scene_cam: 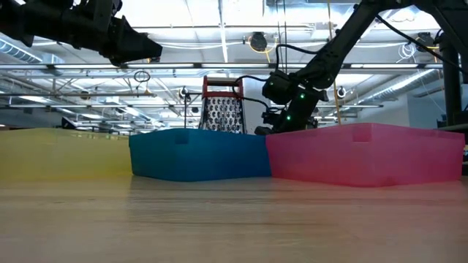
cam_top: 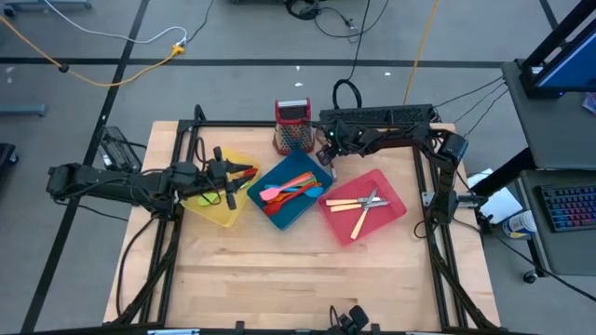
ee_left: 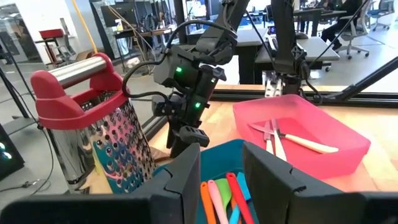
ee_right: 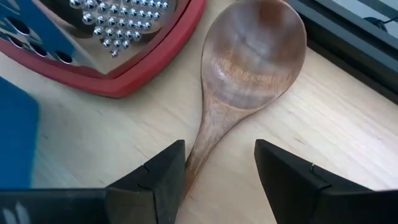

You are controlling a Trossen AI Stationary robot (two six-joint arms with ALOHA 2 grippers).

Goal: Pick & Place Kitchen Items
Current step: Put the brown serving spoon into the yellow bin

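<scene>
Two dark right gripper [ee_right: 216, 177] fingers spread, straddling brown wooden spoon [ee_right: 245, 74] at grater's three o'clock; left gripper [ee_left: 221, 180] empty, parted.

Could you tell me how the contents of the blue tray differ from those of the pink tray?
The blue tray holds bright plastic utensils in orange, pink, red and blue; the pink tray holds pale-handled metal cutlery. The plastic utensils lie bunched roughly parallel, while the cutlery pieces cross one another. The blue tray looks fuller than the pink tray. Both trays are open, rectangular, and set at an angle on the table.

Box grater [ee_right: 106, 37] and blue tray [ee_right: 15, 134] close beside the wooden spoon [ee_right: 242, 74]
</scene>
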